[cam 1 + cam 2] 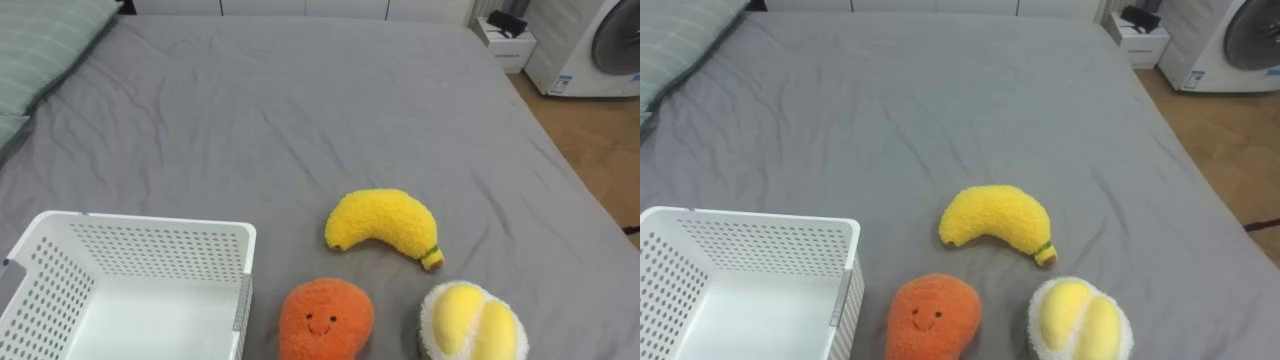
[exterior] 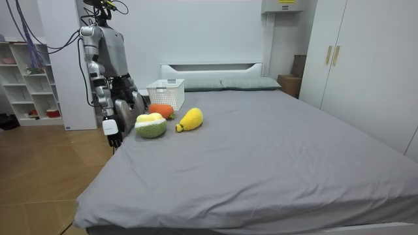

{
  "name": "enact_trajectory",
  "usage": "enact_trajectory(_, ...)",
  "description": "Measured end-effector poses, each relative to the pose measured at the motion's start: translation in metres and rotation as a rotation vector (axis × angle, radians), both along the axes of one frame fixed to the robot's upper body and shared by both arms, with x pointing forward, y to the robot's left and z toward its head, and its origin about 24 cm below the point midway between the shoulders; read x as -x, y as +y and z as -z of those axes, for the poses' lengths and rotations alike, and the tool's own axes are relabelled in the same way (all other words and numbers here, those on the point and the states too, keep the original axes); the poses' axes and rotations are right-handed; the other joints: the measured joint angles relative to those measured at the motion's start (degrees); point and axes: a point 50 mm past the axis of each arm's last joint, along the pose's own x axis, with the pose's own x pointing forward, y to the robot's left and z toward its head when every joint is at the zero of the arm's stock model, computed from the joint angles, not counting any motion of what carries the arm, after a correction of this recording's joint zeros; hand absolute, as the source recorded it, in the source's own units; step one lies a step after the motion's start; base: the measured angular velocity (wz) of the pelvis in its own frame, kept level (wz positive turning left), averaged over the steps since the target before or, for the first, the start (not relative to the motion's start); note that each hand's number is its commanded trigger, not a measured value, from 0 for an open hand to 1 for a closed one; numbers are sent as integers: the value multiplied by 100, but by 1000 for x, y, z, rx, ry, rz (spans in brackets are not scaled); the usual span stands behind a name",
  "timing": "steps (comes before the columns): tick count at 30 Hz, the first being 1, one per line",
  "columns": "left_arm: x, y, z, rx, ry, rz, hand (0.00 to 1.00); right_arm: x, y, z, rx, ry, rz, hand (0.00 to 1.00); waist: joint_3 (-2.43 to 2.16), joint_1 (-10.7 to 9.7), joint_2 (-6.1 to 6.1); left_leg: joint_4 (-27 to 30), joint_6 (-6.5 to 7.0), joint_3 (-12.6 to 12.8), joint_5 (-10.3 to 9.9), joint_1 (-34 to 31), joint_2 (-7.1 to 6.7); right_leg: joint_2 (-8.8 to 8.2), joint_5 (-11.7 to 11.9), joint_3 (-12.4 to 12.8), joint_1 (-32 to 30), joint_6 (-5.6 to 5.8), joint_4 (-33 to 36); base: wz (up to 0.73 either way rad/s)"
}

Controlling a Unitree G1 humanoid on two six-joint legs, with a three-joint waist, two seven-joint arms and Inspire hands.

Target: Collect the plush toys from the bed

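Left eye view: three plush toys lie on the grey bed, none of them collected yet. A banana sits just beyond an orange with a stitched smile, and a yellow-and-white fruit lies near them on the right. The white basket stands on the bed just left of the orange, and the part of its floor in frame is bare.

Room view: the robot stands upright at the bedside, close to the basket and the three toys near the mattress edge. Its right hand hangs low at its side, apart from every toy. It is too small here to tell whether the fingers are loose or clenched, though nothing seems to be held.

Right eye view: the same trio lies beside the basket, all three toys untouched. By this showing the job is at its start, with all three toys left to pick up and drop in the basket.
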Motion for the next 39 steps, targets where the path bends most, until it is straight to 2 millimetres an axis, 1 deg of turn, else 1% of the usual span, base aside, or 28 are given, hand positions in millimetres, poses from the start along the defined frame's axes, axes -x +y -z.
enact_trajectory(10, -1, 1, 0, -20, 5, 17, 0, 0, 0, 0, -22, 0, 4, 0, 6, -2, -12, -1, 0, 17, 0, -3, 2, 1, 1, -3, -1, -1, 0, 0)
enact_trajectory(16, 0, 1, 0, -20, 9, 25, 0, 1, 1, 0, -35, -13, 75, 0, 14, 1, -18, -14, 0, 13, -1, -5, 2, 4, -1, 52, -6, 1, -3, 0)
enact_trajectory(17, 1, 1, 0, -20, 13, 25, 0, 1, 1, 0, -38, -18, 103, 0, 19, -13, -26, -14, 0, 12, -1, -4, 2, 4, -1, 54, -5, 1, -1, 0)
enact_trajectory(19, 4, 1, 0, -19, 29, 22, 0, 3, 0, 0, -36, -23, 163, 0, 12, -21, -13, -13, 0, 11, 0, 11, 1, 5, -1, 55, -4, 1, 0, 0)
enact_trajectory(21, 3, 2, 0, -21, 24, 20, 0, 8, -2, 0, -25, -31, 274, 0, 32, -39, -38, -13, 0, 11, 0, 4, 0, 5, -1, 67, -4, 1, 6, 0)
enact_trajectory(22, 3, 2, 0, -21, 22, 18, 0, 10, -2, 0, -21, -33, 303, 0, 33, -47, -41, -13, 0, 11, 0, -1, 0, 5, -2, 70, -2, 1, 10, 0)
enact_trajectory(24, 3, 4, 0, -22, 20, 2, 0, 14, -7, -1, -6, -50, 416, 0, 33, -110, -47, -15, 0, 16, 0, 11, 0, 6, -9, 79, 2, 2, 10, 0)
enact_trajectory(25, 4, 5, -1, -22, 21, -6, 0, 15, -9, -1, -2, -54, 438, 0, 31, -138, -60, -12, 0, 17, 0, 19, 0, 5, -10, 80, 2, 3, 10, 0)
enact_trajectory(27, 7, 11, -2, -24, 13, -68, 0, 17, -20, -4, 40, -75, 571, 0, 31, -217, -64, -4, 1, 20, 0, 31, -2, 8, -10, 97, 4, 2, 11, 0)
enact_trajectory(28, 9, 13, -2, -29, 14, -81, 0, 18, -25, -5, 55, -83, 605, 0, 32, -242, -66, -5, 1, 19, 0, 32, -4, 6, -9, 97, 7, 3, 12, -3)
enact_trajectory(29, 13, 17, -3, -37, 18, -105, 0, 17, -34, -8, 91, -97, 656, 0, 30, -297, -76, -7, 2, 20, 1, 29, -7, 5, -9, 102, 7, 3, 17, 0)
enact_trajectory(30, 17, 20, -5, -49, 18, -126, 0, 13, -44, -12, 131, -128, 701, 0, 12, -337, -118, -13, 2, 28, 1, 26, -7, 6, -13, 105, -9, 6, 35, -6)
enact_trajectory(31, 18, 22, -5, -53, 20, -128, 0, 10, -50, -15, 152, -147, 715, 0, 20, -353, -107, -12, 2, 40, 1, 23, -5, 9, -13, 109, -18, 6, 39, -8)
enact_trajectory(33, 18, 26, -6, -62, 25, -125, 0, -6, -70, -26, 229, -221, 734, 0, 5, -404, -138, -10, 2, 61, 1, 23, -6, 8, -19, 126, -51, 6, 58, -7)
enact_trajectory(34, 19, 27, -6, -64, 27, -125, 0, -10, -74, -28, 244, -240, 742, 0, 1, -414, -151, -10, 2, 63, 1, 20, -6, 7, -22, 124, -63, 4, 72, 0)
enact_trajectory(36, 20, 30, -7, -72, 33, -123, 0, -27, -82, -35, 285, -296, 760, 0, 10, -460, -205, -8, -7, 66, 6, 16, 0, 9, -29, 120, -96, -7, 122, 0)
enact_trajectory(37, 19, 31, -8, -74, 33, -122, 0, -30, -83, -36, 291, -308, 760, 0, 8, -461, -219, -9, -9, 68, 8, 15, 2, 9, -30, 119, -96, -9, 122, 0)
enact_trajectory(39, 19, 31, -8, -72, 36, -119, 0, -42, -88, -43, 311, -361, 772, 0, 14, -457, -250, -17, -10, 107, 8, 11, 5, 11, -30, 134, -112, -10, 127, -3)
